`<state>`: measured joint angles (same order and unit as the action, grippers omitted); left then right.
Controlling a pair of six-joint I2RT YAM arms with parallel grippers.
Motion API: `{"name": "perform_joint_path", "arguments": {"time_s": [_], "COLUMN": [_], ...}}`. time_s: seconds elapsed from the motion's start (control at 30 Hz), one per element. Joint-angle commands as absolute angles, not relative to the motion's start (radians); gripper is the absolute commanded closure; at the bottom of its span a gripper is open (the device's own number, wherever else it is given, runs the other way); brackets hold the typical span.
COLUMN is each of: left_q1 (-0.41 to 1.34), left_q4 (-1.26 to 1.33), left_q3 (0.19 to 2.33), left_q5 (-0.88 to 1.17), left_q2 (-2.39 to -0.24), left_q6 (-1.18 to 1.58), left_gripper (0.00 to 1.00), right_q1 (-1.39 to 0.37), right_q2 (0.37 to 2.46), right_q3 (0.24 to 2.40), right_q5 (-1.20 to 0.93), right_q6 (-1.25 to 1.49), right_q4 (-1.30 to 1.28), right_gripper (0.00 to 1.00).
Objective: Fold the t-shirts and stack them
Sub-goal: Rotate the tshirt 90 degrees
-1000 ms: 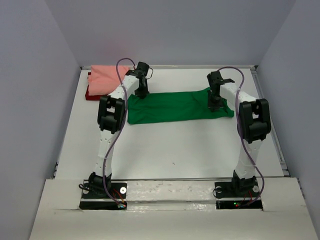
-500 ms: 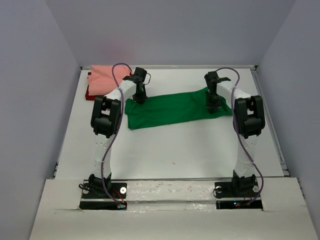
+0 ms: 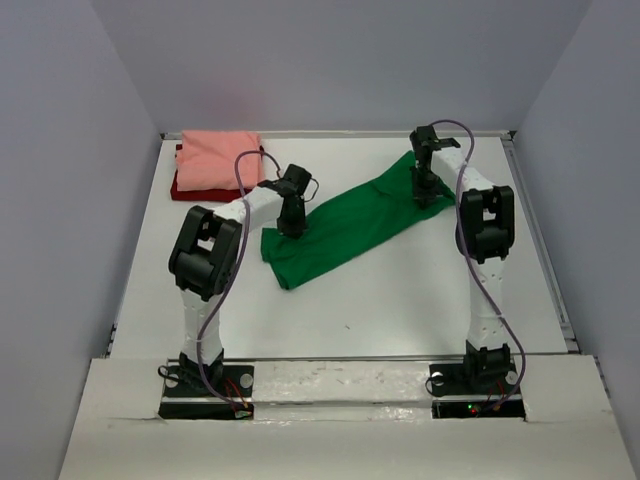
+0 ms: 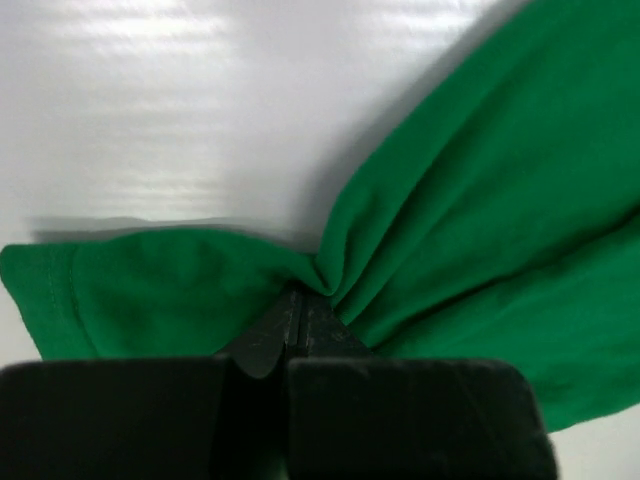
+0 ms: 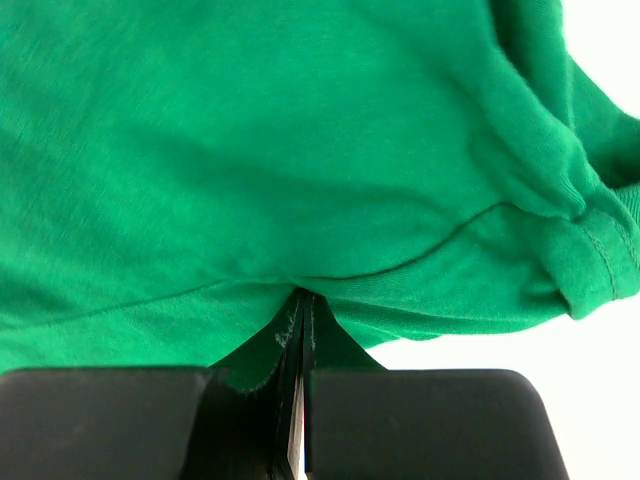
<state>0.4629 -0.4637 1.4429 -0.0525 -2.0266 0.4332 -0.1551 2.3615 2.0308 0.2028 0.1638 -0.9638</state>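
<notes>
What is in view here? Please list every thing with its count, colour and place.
green shirt: one, bright green, stretched slantwise across the middle of the table
pink shirt: one, salmon pink, folded, far left corner, on top of the red shirt
red shirt: one, dark red, under the pink shirt, only its edges show
table: one, white, under everything
left gripper: one, black, shut on the green shirt's near left end
right gripper: one, black, shut on the green shirt's far right end
</notes>
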Motion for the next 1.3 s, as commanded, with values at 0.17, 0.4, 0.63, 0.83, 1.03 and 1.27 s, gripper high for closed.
{"name": "perform_joint_path", "arguments": {"time_s": [0.17, 0.4, 0.63, 0.83, 1.03, 1.27], "left_q1": [0.604, 0.725, 0.876, 0.951, 0.988, 0.991], "left_q4": [-0.528, -0.514, -0.506, -0.525, -0.540, -0.647], "left_q3": [1.262, 1.252, 1.299, 1.405, 1.551, 1.716], "left_q5": [0.103, 0.149, 0.215, 0.268, 0.328, 0.183], "left_q2": [-1.962, -1.948, -2.000, -2.049, -2.115, -2.161], "left_q6": [0.534, 0.584, 0.621, 0.623, 0.614, 0.565], "left_gripper": [1.00, 1.00, 1.00, 1.00, 1.00, 1.00], "right_q1": [-0.144, -0.135, -0.124, -0.089, -0.049, -0.049], "right_q2": [2.511, 2.592, 2.694, 2.711, 2.718, 2.685], "right_q3": [2.196, 2.336, 2.512, 2.559, 2.595, 2.548], "right_q5": [0.132, 0.103, 0.074, 0.032, -0.043, -0.066], "right_q6": [0.091, 0.051, 0.023, 0.011, -0.021, -0.031], "right_q4": [-0.980, -1.026, -1.077, -1.068, -1.051, -1.006], "right_gripper": [1.00, 1.00, 1.00, 1.00, 1.00, 1.00]}}
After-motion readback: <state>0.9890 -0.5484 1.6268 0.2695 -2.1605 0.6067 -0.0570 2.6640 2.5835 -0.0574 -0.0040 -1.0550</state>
